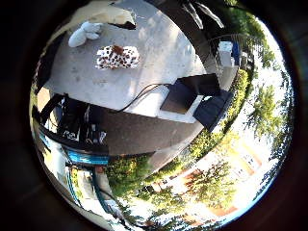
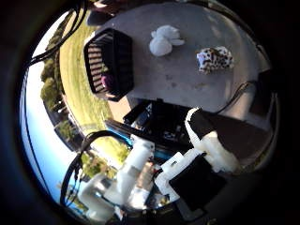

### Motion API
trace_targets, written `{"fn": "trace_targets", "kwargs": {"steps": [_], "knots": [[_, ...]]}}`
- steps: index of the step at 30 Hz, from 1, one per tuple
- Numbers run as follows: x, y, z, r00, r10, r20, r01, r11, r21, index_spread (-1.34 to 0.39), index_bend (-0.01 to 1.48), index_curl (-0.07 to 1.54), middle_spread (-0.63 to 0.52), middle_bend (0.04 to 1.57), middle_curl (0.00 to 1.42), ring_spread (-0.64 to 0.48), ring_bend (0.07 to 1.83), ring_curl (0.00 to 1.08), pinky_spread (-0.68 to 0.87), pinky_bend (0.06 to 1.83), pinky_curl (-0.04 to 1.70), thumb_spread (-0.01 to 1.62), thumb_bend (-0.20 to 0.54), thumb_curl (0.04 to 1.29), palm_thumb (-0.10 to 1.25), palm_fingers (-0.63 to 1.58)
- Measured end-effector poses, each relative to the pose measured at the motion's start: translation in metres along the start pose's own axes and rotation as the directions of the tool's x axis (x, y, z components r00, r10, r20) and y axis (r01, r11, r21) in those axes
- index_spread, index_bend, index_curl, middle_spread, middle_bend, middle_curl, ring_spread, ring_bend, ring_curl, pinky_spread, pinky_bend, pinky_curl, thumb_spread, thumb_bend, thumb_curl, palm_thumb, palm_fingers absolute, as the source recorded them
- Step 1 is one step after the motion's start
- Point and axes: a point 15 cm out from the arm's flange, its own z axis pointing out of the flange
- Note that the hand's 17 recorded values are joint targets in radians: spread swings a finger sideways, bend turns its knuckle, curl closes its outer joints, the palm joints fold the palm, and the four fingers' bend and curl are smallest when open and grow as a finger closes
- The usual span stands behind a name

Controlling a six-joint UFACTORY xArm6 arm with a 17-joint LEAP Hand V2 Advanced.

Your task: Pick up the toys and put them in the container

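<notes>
A white plush toy (image 2: 166, 40) and a spotted plush toy (image 2: 214, 59) lie on a grey surface (image 2: 178, 80), a short way from each other. A black slatted container (image 2: 111, 61) stands on the same surface beside the white toy. My hand (image 2: 178, 164) is high above and well away from all of them; its white and black fingers (image 2: 204, 139) are relaxed with nothing between them. The little finger side palm view shows the spotted toy (image 1: 117, 58) and the white toy (image 1: 85, 34) small and far off.
Black boxes and gear (image 1: 192, 96) stand at the edge of the grey surface. A white chair (image 1: 226, 53) stands beyond. A pale finger of my hand shows near the white toy. Grass (image 2: 75, 84), hedges and trees surround the area.
</notes>
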Motion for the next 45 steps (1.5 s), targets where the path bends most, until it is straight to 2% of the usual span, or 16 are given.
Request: {"fn": "trace_targets", "kwargs": {"steps": [3, 6, 9, 17, 27, 30, 34, 36, 38, 39, 41, 45], "knots": [[0.008, -0.01, 0.043, 1.0, 0.004, 0.023, -0.003, 0.999, -0.034, -0.19, 0.11, 0.32, 0.08, 0.2, 0.37, 0.24, 0.46, 0.29, 0.43, 0.65, 0.3, 1.07, -0.034, 0.42, 0.69, -0.04], [0.024, -0.016, 0.07, 0.999, 0.033, 0.043, -0.032, 0.999, -0.025, -0.19, 0.12, 0.29, 0.1, 0.19, 0.37, 0.25, 0.44, 0.29, 0.43, 0.65, 0.29, 1.07, -0.034, 0.4, 0.68, -0.03], [0.025, -0.038, 0.093, 0.998, 0.027, 0.05, -0.027, 1.0, -0.007, -0.18, 0.12, 0.26, 0.11, 0.18, 0.36, 0.25, 0.44, 0.3, 0.43, 0.66, 0.29, 1.06, -0.031, 0.38, 0.69, -0.02], [0.05, -0.073, 0.114, 0.996, 0.08, 0.045, -0.083, 0.995, 0.061, -0.15, 0.15, 0.23, 0.1, 0.19, 0.35, 0.24, 0.44, 0.31, 0.44, 0.66, 0.27, 1.05, -0.027, 0.37, 0.71, 0.03], [0.038, -0.116, 0.134, 0.998, 0.06, 0.029, -0.062, 0.995, 0.074, -0.09, 0.17, 0.25, 0.05, 0.2, 0.36, 0.23, 0.42, 0.31, 0.43, 0.61, 0.25, 1.05, -0.029, 0.38, 0.74, 0.11], [0.037, -0.125, 0.132, 0.998, 0.057, 0.021, -0.059, 0.995, 0.079, -0.08, 0.18, 0.26, 0.01, 0.23, 0.37, 0.22, 0.44, 0.31, 0.43, 0.57, 0.22, 1.05, -0.026, 0.38, 0.75, 0.22], [0.021, -0.137, 0.135, 1.0, 0.027, 0.012, -0.028, 0.997, 0.065, -0.1, 0.16, 0.26, -0.04, 0.29, 0.4, 0.18, 0.55, 0.35, 0.41, 0.57, 0.21, 1.04, -0.028, 0.39, 0.76, 0.42], [0.019, -0.138, 0.134, 1.0, 0.023, 0.01, -0.024, 0.998, 0.064, -0.14, 0.15, 0.26, -0.08, 0.35, 0.44, 0.16, 0.66, 0.38, 0.39, 0.57, 0.2, 1.04, -0.026, 0.39, 0.76, 0.54], [0.014, -0.141, 0.132, 1.0, 0.011, 0.001, -0.011, 0.998, 0.062, -0.19, 0.13, 0.24, -0.11, 0.49, 0.5, 0.14, 0.81, 0.44, 0.37, 0.62, 0.22, 1.04, -0.025, 0.4, 0.78, 0.73], [0.013, -0.141, 0.132, 1.0, 0.008, -0.002, -0.008, 0.998, 0.056, -0.2, 0.14, 0.23, -0.12, 0.5, 0.51, 0.13, 0.82, 0.44, 0.36, 0.63, 0.21, 1.04, -0.026, 0.4, 0.78, 0.73], [0.009, -0.139, 0.132, 1.0, 0.002, -0.004, -0.001, 0.999, 0.038, -0.27, 0.15, 0.22, -0.15, 0.64, 0.59, 0.1, 0.99, 0.53, 0.35, 0.72, 0.25, 1.03, -0.027, 0.41, 0.79, 0.85], [0.002, -0.136, 0.125, 1.0, -0.016, -0.013, 0.017, 1.0, 0.0, -0.38, 0.17, 0.19, -0.18, 0.79, 0.71, 0.05, 1.16, 0.61, 0.34, 0.89, 0.32, 1.02, -0.027, 0.43, 0.8, 0.94]]}}
